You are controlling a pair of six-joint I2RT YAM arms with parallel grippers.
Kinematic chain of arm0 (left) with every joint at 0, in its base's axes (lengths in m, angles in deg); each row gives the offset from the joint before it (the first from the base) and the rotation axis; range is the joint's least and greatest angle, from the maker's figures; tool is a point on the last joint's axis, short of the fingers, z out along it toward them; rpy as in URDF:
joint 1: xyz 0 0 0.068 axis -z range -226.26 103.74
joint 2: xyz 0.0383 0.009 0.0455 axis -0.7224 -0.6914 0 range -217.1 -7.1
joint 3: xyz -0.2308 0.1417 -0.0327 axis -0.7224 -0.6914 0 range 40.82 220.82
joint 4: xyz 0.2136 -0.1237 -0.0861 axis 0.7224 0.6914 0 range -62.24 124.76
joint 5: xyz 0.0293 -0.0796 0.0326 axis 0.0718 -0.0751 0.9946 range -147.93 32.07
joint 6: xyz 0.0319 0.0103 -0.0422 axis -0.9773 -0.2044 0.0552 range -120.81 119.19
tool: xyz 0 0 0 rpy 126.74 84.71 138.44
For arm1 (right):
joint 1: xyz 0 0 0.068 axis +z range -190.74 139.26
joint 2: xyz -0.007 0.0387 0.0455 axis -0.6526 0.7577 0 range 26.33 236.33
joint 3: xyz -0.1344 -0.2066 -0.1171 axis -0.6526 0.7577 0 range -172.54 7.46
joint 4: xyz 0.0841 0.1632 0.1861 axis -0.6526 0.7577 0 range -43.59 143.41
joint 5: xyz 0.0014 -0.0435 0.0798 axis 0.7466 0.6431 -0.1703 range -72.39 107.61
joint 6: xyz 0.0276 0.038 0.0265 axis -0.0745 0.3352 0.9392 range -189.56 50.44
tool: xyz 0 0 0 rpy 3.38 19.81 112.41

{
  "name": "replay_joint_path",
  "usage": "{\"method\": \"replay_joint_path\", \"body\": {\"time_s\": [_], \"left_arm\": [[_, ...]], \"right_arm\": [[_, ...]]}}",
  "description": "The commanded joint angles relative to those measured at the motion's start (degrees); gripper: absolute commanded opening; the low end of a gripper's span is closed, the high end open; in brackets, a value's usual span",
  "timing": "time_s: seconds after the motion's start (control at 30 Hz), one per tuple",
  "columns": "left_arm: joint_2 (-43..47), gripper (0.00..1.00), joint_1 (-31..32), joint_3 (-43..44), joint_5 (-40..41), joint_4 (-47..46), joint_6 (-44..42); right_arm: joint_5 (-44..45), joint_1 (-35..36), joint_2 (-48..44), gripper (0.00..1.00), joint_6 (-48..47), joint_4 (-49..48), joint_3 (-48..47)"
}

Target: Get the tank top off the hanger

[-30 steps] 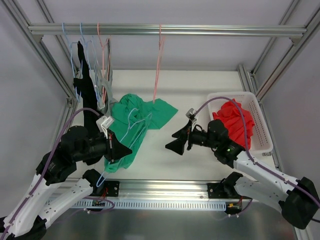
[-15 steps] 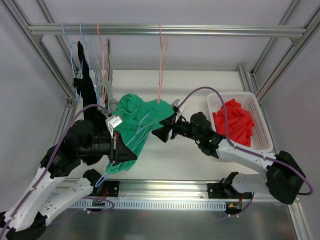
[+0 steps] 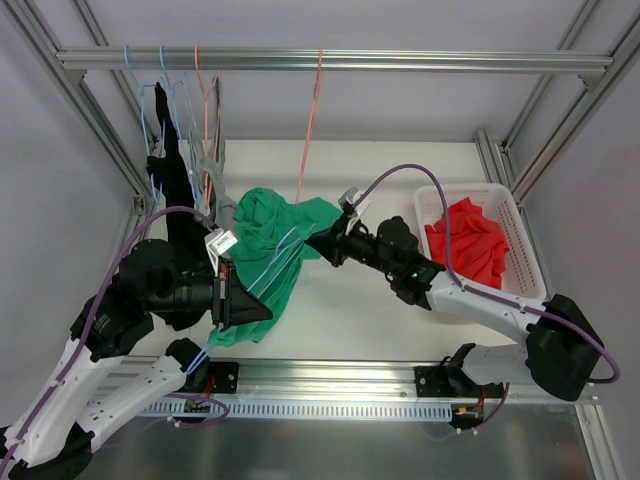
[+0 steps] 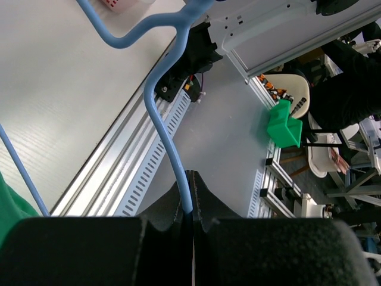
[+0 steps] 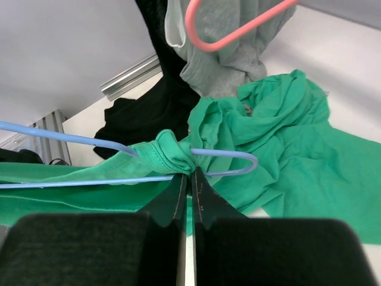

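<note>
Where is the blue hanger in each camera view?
Top: hanger left of centre, across the green top.
Left wrist: hanger centre, held in the left pincer.
Right wrist: hanger centre, cloth bunched on it, at the right pincer.
Shared landmark: the green top, in all three.

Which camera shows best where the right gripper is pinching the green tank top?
The right wrist view: the right gripper grips a bunched fold of the green tank top at the blue hanger. The top external view shows that contact small; the left wrist view shows only a green sliver.
</note>
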Motion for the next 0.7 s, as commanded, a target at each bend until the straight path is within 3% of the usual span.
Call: {"method": "replay_joint_path", "body": {"time_s": [0.0,0.07,0.17,0.3,0.43,0.53,0.67], "left_arm": [[0.17,0.00,0.43,2.22,-2.90,-2.71,0.97],[-0.88,0.00,0.43,3.18,-5.00,-2.71,0.44],[-6.05,0.00,1.13,6.08,-9.91,-2.62,-2.10],[-14.30,0.00,7.97,15.47,-8.81,-2.62,-7.89],[-23.55,0.00,21.39,30.58,3.57,-2.88,-14.92],[-28.65,0.00,26.26,41.74,16.76,-5.51,-18.36],[-30.51,0.00,26.88,41.18,23.36,-18.84,-20.56]], "right_arm": [[6.84,0.23,-5.21,0.00,-0.42,-6.08,1.88],[11.06,0.14,-10.74,0.00,-0.15,-5.38,3.73],[24.59,-0.47,-19.77,0.00,-0.94,-0.65,6.02],[29.36,-8.18,-23.86,0.00,-3.13,18.11,-1.07],[31.12,-14.52,-24.91,0.00,-4.63,34.06,-10.04],[31.47,-19.36,-29.73,0.00,-3.32,43.03,-14.09],[24.56,-26.04,-33.87,0.00,-3.40,50.87,-21.12]]}}
